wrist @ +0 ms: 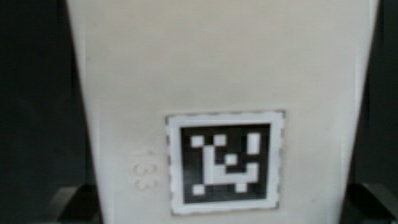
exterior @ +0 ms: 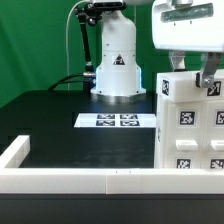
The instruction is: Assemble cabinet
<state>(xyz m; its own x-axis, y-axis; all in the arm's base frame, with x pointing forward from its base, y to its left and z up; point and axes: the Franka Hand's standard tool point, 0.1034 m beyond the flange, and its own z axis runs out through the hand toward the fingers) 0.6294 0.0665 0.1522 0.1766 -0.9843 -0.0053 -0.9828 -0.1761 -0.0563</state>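
Cabinet body (exterior: 192, 122) stands at the exterior view's right, near the low white rail (exterior: 70, 180), right next to the marker board (exterior: 119, 121) on the black table (exterior: 50, 115). My gripper (exterior: 196, 68) is at its top edge, fingers straddling the upper wall, and I judge them closed on that wall, though the exterior view crops the contact and I cannot be sure. To do this step well I should keep the hold square on the wall, move slowly so the tall box does not tilt, and steer it clear of the rail. It is a large white plastic box with several square black-and-white tags across its near face. In the wrist view a flat white panel of it (wrist: 214, 90) fills the frame, carrying one tag (wrist: 226, 160) with faint embossed marks beside it.
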